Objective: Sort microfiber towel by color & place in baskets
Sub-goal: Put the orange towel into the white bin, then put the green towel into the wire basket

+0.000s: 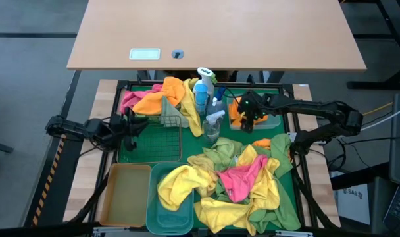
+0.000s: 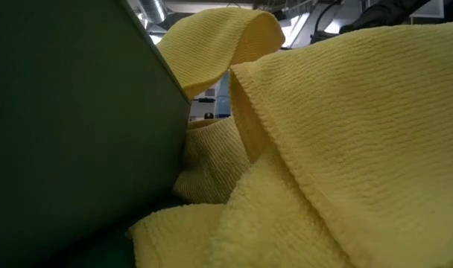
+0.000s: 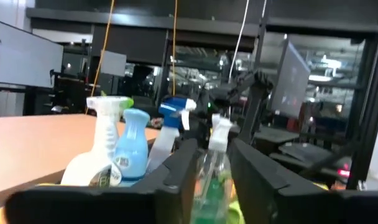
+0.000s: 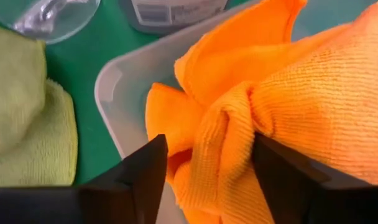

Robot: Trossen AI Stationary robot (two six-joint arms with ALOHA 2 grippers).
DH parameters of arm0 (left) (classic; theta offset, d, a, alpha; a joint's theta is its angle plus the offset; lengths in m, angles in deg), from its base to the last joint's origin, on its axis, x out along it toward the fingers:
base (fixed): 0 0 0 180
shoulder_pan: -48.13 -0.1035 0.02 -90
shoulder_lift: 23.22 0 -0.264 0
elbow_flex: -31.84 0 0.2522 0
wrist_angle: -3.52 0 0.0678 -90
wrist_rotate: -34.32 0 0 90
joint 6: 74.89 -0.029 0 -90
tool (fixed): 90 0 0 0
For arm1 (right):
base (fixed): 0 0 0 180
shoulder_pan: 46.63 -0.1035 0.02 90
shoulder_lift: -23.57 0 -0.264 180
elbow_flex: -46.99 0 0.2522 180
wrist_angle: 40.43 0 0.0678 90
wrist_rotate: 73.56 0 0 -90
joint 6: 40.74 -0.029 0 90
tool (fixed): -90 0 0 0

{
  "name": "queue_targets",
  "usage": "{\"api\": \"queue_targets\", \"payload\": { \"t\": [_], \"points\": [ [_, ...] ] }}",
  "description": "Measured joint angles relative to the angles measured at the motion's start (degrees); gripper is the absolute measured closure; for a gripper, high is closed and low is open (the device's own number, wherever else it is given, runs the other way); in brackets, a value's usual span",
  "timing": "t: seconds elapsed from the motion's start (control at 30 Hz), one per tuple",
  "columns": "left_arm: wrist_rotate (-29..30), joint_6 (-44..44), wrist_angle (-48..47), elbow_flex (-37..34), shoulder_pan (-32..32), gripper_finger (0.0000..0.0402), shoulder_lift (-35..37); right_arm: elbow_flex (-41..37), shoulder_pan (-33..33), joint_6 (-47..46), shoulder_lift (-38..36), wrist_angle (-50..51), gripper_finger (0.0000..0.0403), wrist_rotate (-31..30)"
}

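Waiting nearest is the towel pile (image 1: pixel 236 184), yellow, pink and green, beside the amber basket (image 1: pixel 124 194) and teal basket (image 1: pixel 168 210). Farther right, an orange towel (image 4: pixel 288 118) is straddled by the right tool (image 4: pixel 207 165), spread wide over the clear basket (image 4: pixel 124 93); withdrawal looks due next. Spray bottles (image 1: pixel 205 99) crowd its left. The left tool (image 3: pixel 211 180), narrowly parted, is moving by the mesh basket (image 1: pixel 157 138).

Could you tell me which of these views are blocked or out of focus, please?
Low view: a yellow towel right at the lens fills the picture, hiding the table. Left wrist view: the left pincer is soft-focus, the spray bottles clearer. Right wrist view: the orange towel is sharp; the edges blur.
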Motion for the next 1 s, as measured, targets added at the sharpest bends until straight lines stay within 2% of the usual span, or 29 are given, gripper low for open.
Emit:
{"api": "queue_targets", "payload": {
  "t": [0.13,0.27,0.43,0.7,0.87,1.0],
  "points": [
    [0.17,0.00,6.02,0.01,0.00,0.0275,-1.83,0.00,0.00,0.00,0.00,1.85,0.0158,0.00],
    [0.44,0.06,10.82,0.23,0.00,0.0270,-5.43,0.00,0.00,0.00,0.00,2.59,0.0159,0.00],
    [2.95,1.13,10.86,3.81,-0.35,0.0270,-12.43,0.00,0.00,0.02,-1.24,2.64,0.0158,-0.75],
    [11.05,2.67,10.75,11.43,-3.95,0.0270,-25.64,0.00,0.00,0.04,-7.49,2.80,0.0159,-2.21],
    [13.29,6.10,6.71,17.58,-7.45,0.0270,-34.40,0.00,0.00,0.05,-12.52,2.74,0.0159,-2.25],
    [13.30,12.44,-2.84,24.09,-11.28,0.0269,-41.55,0.00,0.00,0.06,-16.51,2.76,0.0159,-2.25]
  ]
}}
